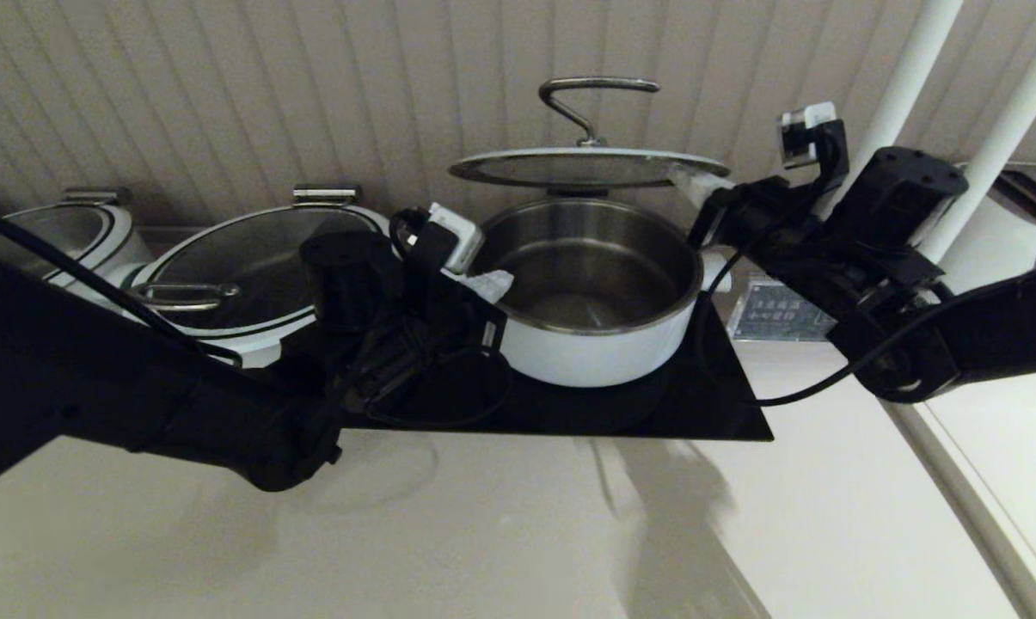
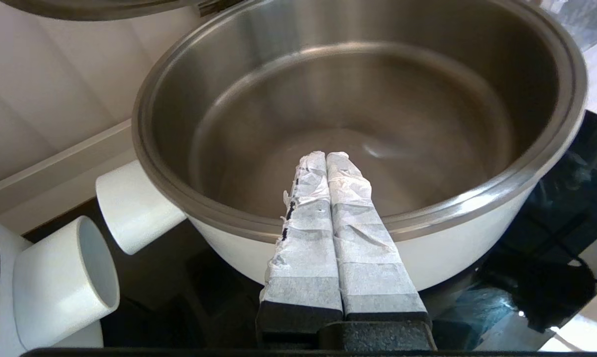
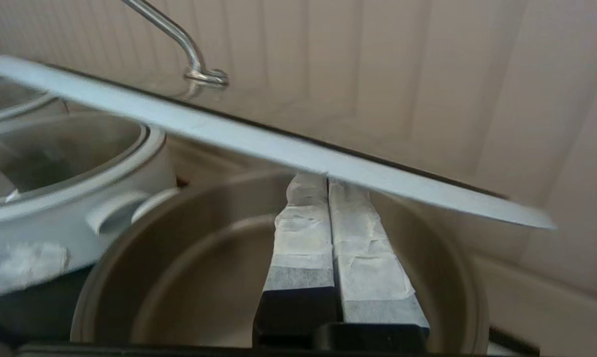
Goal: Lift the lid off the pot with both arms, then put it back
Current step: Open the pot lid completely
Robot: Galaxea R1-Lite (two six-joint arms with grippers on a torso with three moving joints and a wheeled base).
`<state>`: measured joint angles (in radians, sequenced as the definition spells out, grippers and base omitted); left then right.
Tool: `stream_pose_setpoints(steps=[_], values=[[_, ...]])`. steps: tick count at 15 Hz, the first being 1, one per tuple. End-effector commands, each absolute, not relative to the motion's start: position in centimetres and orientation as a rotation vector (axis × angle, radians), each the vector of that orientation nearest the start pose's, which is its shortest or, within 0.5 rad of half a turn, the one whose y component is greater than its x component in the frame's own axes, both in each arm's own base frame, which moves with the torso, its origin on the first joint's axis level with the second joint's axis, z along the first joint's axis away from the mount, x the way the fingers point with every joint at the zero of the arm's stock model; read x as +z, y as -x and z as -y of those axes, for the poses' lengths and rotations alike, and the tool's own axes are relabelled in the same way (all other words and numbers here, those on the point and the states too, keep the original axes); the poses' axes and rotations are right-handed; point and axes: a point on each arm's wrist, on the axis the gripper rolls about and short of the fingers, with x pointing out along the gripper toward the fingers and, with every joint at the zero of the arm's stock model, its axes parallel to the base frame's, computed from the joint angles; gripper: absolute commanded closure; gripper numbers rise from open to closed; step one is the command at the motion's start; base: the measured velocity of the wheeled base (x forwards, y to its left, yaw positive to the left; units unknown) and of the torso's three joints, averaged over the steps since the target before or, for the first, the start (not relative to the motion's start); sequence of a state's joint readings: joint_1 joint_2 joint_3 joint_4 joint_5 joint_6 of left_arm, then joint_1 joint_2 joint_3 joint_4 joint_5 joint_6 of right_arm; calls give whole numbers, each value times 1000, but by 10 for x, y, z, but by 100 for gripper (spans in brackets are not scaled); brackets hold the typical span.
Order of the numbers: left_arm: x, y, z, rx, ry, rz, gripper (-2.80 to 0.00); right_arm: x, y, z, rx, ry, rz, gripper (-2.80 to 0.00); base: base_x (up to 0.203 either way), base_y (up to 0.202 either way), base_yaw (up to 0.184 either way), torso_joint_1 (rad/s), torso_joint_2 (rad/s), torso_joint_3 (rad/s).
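The glass lid (image 1: pixel 586 168) with its loop handle (image 1: pixel 599 84) is up in the air, tilted, a little above the open white pot (image 1: pixel 603 348) on the black cooktop. My right gripper (image 1: pixel 696 182) is shut, with its taped tips under the lid's right edge; in the right wrist view the tips (image 3: pixel 326 179) touch the underside of the lid's rim (image 3: pixel 278 144). My left gripper (image 1: pixel 493 285) is shut and empty, low over the pot's left rim, clear of the lid. In the left wrist view its tips (image 2: pixel 325 156) reach over the steel inside of the pot (image 2: pixel 476 243).
Two wider white pots with lids (image 1: pixel 251 258) (image 1: pixel 62 228) stand to the left, the nearer close behind my left arm. The black cooktop (image 1: pixel 707 404) sits on a pale counter. White posts (image 1: pixel 913 69), a small label plate (image 1: pixel 775 318) and a white appliance (image 1: pixel 1016 223) stand at the right.
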<state>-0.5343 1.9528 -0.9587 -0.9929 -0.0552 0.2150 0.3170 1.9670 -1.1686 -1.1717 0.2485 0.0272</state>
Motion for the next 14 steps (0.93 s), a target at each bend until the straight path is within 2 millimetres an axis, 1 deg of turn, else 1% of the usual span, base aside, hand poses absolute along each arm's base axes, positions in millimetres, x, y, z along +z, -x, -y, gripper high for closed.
stream_pose_setpoints(steps=[1, 4, 7, 11, 14], values=[[175, -320, 191, -587, -208, 71, 0, 248, -368, -127, 565, -40, 401, 0, 0, 0, 0, 0, 0, 0], [174, -317, 189, -589, -211, 65, 0, 253, -376, -126, 555, -38, 433, 0, 0, 0, 0, 0, 0, 0], [175, -309, 185, -590, -213, 58, 0, 255, -385, -121, 537, -28, 453, 0, 0, 0, 0, 0, 0, 0], [191, -296, 177, -584, -207, 96, 0, 256, -391, -117, 524, -18, 465, 0, 0, 0, 0, 0, 0, 0], [203, -281, 165, -542, -201, 118, 0, 256, -393, -116, 519, -16, 470, 0, 0, 0, 0, 0, 0, 0]])
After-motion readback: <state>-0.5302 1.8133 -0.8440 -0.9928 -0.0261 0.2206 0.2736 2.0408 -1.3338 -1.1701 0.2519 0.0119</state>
